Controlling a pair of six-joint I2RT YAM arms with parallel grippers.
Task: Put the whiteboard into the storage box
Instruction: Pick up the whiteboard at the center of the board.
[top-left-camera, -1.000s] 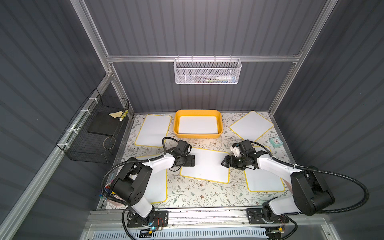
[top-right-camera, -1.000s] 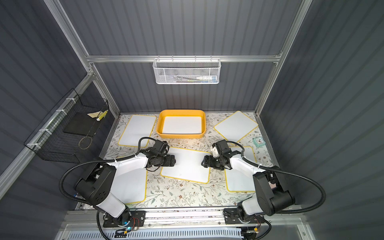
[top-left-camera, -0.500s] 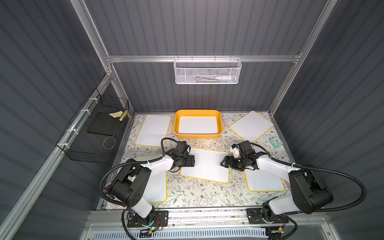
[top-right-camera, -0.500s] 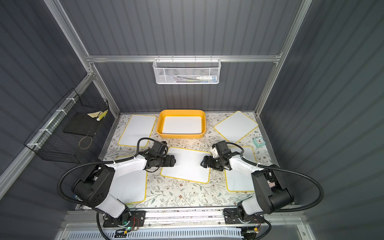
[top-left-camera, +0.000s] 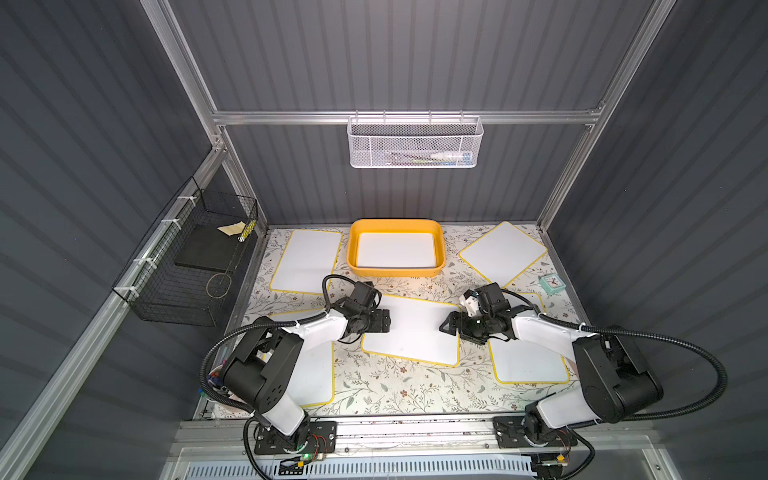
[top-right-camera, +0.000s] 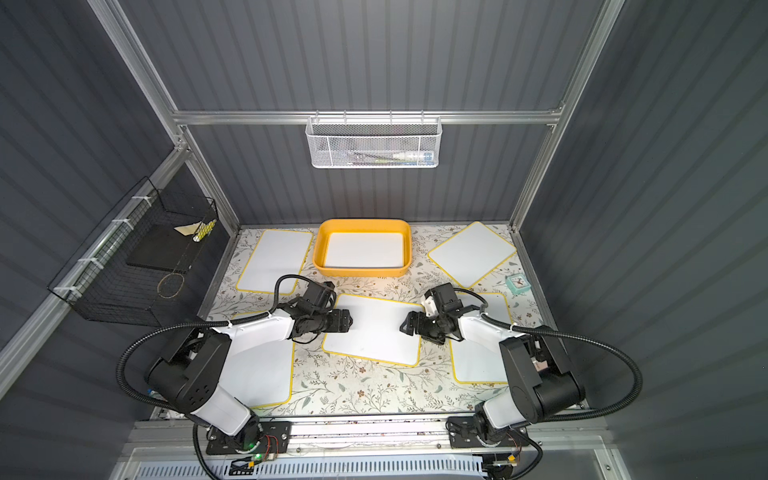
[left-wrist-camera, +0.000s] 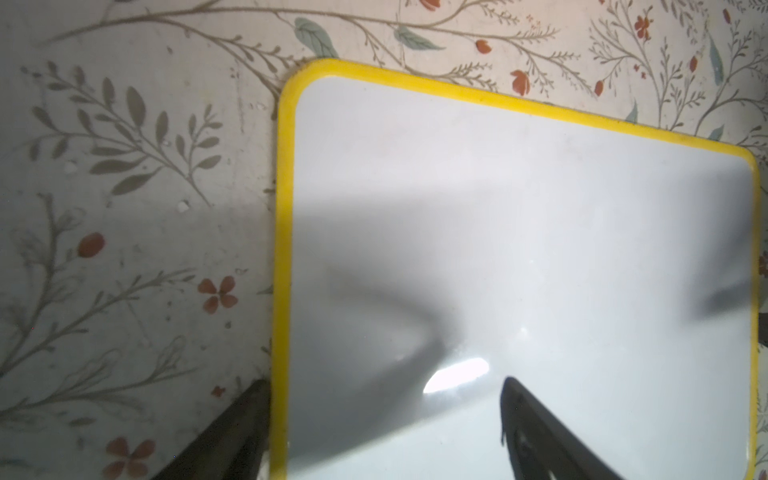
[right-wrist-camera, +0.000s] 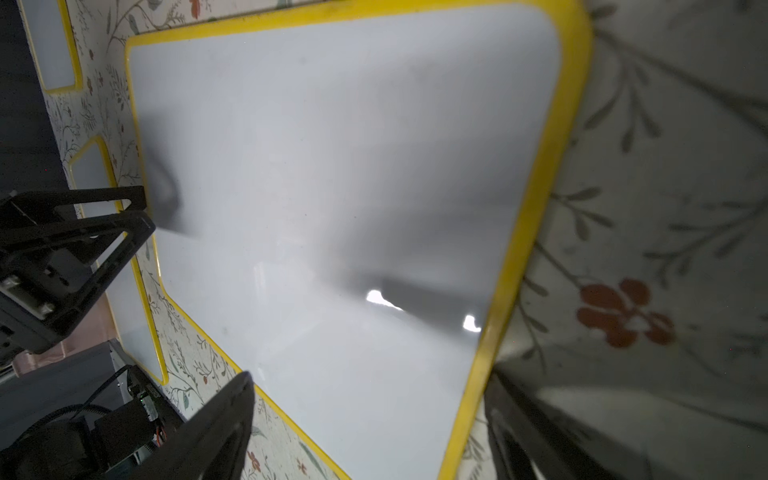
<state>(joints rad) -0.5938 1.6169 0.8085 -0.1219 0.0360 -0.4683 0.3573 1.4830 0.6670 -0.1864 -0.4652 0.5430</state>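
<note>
The whiteboard (top-left-camera: 411, 332) you need lies flat on the floral mat (top-left-camera: 399, 386) at mid-table, its long axis running from 1 arm to the other and slightly skewed. The left gripper (top-left-camera: 385, 322) sits at 1 short end and the right gripper (top-left-camera: 445, 328) at the opposite end, so neither arm is nearer.

Both pairs of fingers are spread and pinch nothing. In the left wrist view, 1 finger (left-wrist-camera: 232, 436) is over the mat just beside the yellow border and the other finger (left-wrist-camera: 536, 428) is over the white face. The right gripper likewise has 1 finger (right-wrist-camera: 523, 440) outside the border. You cannot tell whether any tip touches the board.

The storage box (top-left-camera: 395, 272) stands just beyond the board's far long edge, roughly parallel to it, and it already holds 1 white board. The path there looks open.

4 other boards lie around: back left (top-left-camera: 305, 262), back right (top-left-camera: 503, 253), front left (top-left-camera: 316, 374) under the left arm and front right (top-left-camera: 528, 357) under the right arm. A small clock (top-left-camera: 552, 282) stands well to the right. Your likely trouble is the flat lie: getting a finger under an edge.
</note>
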